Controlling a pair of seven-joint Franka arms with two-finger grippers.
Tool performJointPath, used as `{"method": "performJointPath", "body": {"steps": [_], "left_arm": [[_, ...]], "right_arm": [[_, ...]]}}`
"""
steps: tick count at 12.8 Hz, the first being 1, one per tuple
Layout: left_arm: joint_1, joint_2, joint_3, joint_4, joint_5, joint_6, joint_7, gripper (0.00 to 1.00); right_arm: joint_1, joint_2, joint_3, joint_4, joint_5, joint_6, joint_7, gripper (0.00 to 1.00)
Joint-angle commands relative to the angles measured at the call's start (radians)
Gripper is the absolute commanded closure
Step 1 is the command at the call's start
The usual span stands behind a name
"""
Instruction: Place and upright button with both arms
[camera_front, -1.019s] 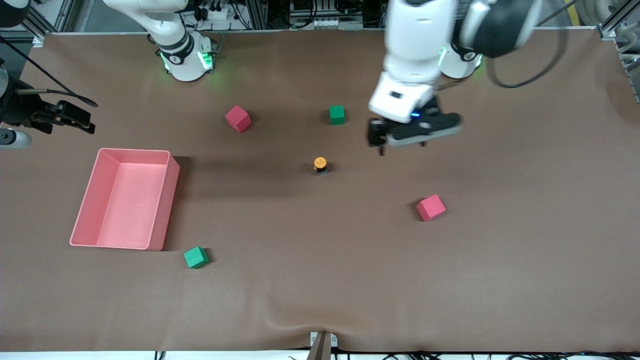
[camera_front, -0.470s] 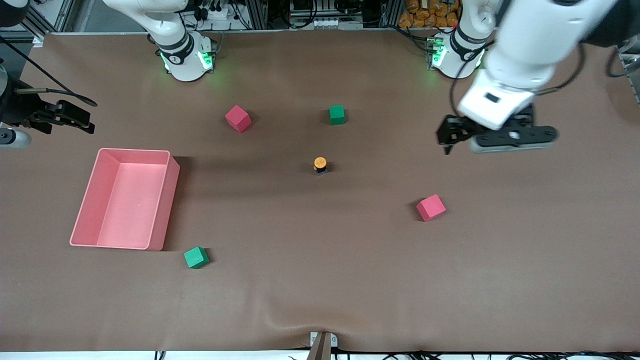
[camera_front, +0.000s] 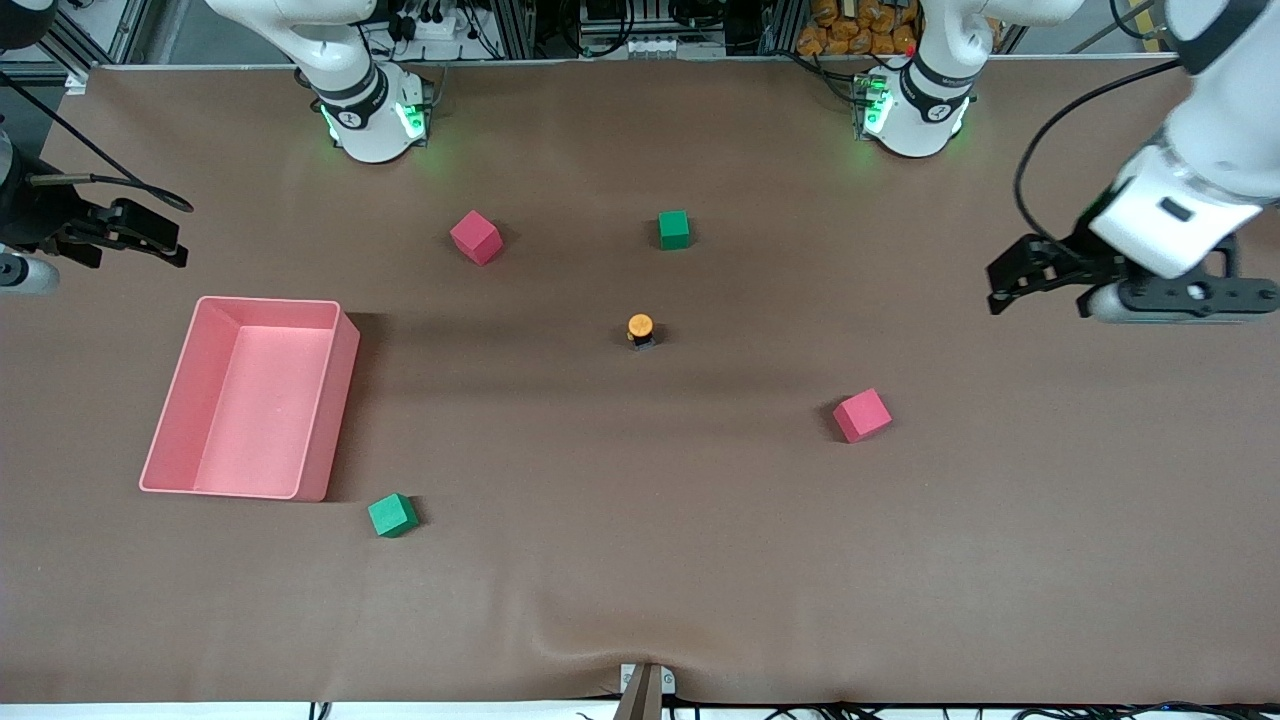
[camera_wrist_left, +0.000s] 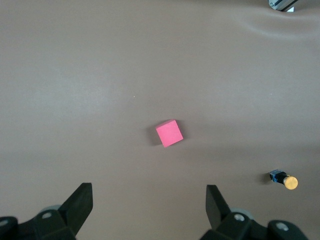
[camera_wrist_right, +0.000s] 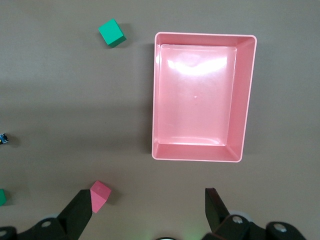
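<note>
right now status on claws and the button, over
Both claws open, empty: left claw over its table end, right claw beside the pink bin. Button upright mid-table. Nothing crowding it.

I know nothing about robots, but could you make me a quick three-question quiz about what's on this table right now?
1. True or false: the button lies inside the pink bin.
2. How many foam cubes are on the table?
3. What is the left gripper holding? A) a red cube B) the button C) nothing

Key:
1. False. It stands cap up on the bare table, about mid-table, apart from the bin.
2. Four: two red and two green.
3. C. Its fingers are open and empty, up over the left arm's end of the table. The right gripper is open too, up over the bin's end.
</note>
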Motion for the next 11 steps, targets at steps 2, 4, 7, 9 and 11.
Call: {"method": "performJointPath", "body": {"steps": [2,4,7,9,11], "left_arm": [[0.036,-0.095,-0.007,-0.021,-0.013,-0.131,-0.012,0.0],[0.036,-0.106,-0.009,-0.027,-0.009,-0.139,-0.01,0.0],[0.05,-0.142,-0.01,-0.081,0.005,-0.145,0.007,0.0],[0.056,-0.159,-0.012,-0.096,0.02,-0.146,0.008,0.0],[0.056,-0.142,-0.009,-0.063,0.028,-0.146,0.01,0.0]], "right_arm": [[-0.008,0.0,0.004,0.018,-0.003,-0.006,0.006,0.0],[-0.01,-0.003,0.003,0.018,-0.001,-0.007,0.016,0.0],[-0.027,-0.004,0.003,0.018,-0.001,-0.012,0.046,0.0],[-0.034,-0.004,0.004,0.018,0.001,-0.018,0.046,0.0],[-0.034,-0.004,0.004,0.018,0.001,-0.016,0.044,0.0]]}}
